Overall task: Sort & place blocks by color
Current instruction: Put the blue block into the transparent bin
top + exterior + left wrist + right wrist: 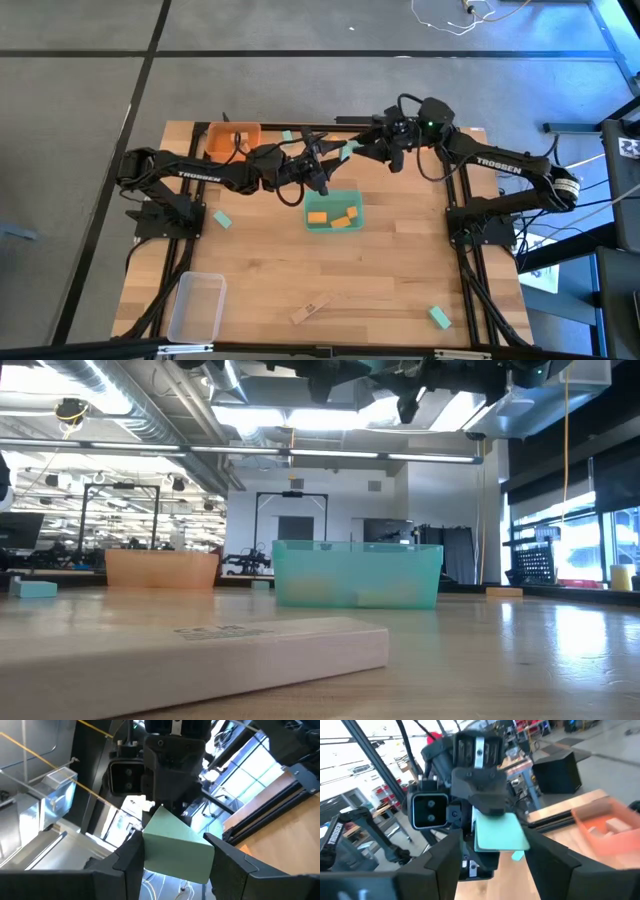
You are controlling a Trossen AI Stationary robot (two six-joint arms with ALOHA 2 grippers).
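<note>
Mint-green block [176, 851] sits clamped in left end effector [175, 865], between right end effector's [492, 855] parted fingers

Two matte black jointed arms with white TROSSEN lettering, looped black cables, a green light on one

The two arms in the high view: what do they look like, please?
Both arms, left arm and right arm, are dark, jointed, with white lettering and black cables. A green light glows near the right wrist. Each hand has two dark fingers.
</note>
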